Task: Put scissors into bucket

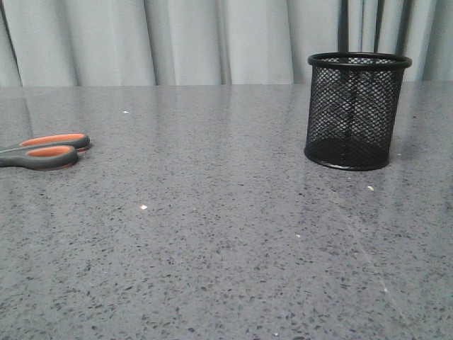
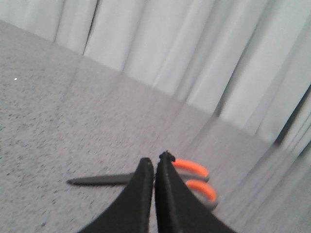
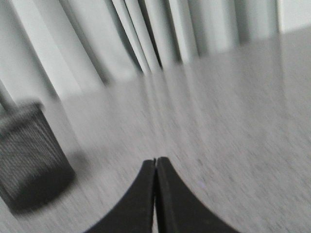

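In the front view a grey speckled table (image 1: 226, 248) fills the lower part, glossy enough to carry faint upright reflections of the pale grey curtain (image 1: 177, 39) that hangs in folds behind its far edge. A few small white flecks dot the surface. The scissors (image 1: 46, 150) lie flat at the far left, only the dark grey handles with orange-lined loops in view, the rest cut off by the picture edge. The bucket (image 1: 357, 110), a black mesh cup with a solid rim and base, stands upright on the right, well apart from the scissors, with the curtain showing through its mesh. No arm shows in this view. In the left wrist view the left gripper (image 2: 154, 167) has its two black fingers pressed tip to tip with nothing between them. The scissors (image 2: 146, 178) lie on the table just beyond the fingertips, partly hidden by them: the dark blades point one way, the orange loops sit on the other side; the fingers do not touch them. The same grey surface runs back to the curtain. The right wrist view is blurred; the right gripper (image 3: 155, 162) is likewise clenched on nothing, above bare table. The bucket (image 3: 29, 155) stands off to one side, near the curtain, apart from the fingers.
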Action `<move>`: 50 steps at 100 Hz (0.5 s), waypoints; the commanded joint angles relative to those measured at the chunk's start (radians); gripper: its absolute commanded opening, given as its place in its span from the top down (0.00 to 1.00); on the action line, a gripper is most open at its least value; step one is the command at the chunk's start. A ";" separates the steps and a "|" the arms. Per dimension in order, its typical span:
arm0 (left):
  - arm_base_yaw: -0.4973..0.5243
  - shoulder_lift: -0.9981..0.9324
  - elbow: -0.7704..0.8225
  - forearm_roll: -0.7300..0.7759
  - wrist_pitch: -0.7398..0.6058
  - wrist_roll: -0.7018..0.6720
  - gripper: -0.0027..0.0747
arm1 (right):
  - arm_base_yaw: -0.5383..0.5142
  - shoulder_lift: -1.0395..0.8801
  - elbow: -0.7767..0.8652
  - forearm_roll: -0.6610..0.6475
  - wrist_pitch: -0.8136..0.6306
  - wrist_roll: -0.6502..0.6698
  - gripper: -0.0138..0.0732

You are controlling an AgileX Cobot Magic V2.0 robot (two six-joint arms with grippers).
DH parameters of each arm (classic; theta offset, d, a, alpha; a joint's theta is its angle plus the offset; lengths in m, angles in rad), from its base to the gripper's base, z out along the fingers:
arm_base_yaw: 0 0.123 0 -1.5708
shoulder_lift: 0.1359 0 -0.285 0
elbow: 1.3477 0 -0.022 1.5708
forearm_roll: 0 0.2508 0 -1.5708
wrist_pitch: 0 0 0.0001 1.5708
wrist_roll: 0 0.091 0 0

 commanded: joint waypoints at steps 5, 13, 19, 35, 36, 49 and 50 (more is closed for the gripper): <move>0.000 -0.026 0.035 -0.275 -0.196 -0.007 0.99 | -0.006 -0.023 0.004 0.215 -0.192 0.004 0.89; -0.002 -0.026 0.029 -0.355 -0.198 -0.007 0.99 | -0.006 -0.023 -0.002 0.335 -0.235 0.004 0.89; -0.002 -0.026 0.013 -0.362 -0.182 -0.007 0.99 | -0.004 -0.023 -0.021 0.340 -0.220 0.004 0.89; -0.006 0.002 -0.105 -0.231 0.057 0.001 0.99 | 0.013 0.000 -0.159 0.236 -0.031 0.004 0.89; -0.009 0.005 -0.112 -0.211 0.079 0.007 0.99 | 0.014 0.004 -0.174 0.218 -0.024 0.004 0.89; -0.046 0.096 -0.244 -0.113 0.221 0.134 0.99 | 0.061 0.087 -0.320 0.078 0.123 0.002 0.89; -0.052 0.103 -0.251 -0.111 0.230 0.160 0.99 | 0.065 0.092 -0.335 0.066 0.130 0.002 0.89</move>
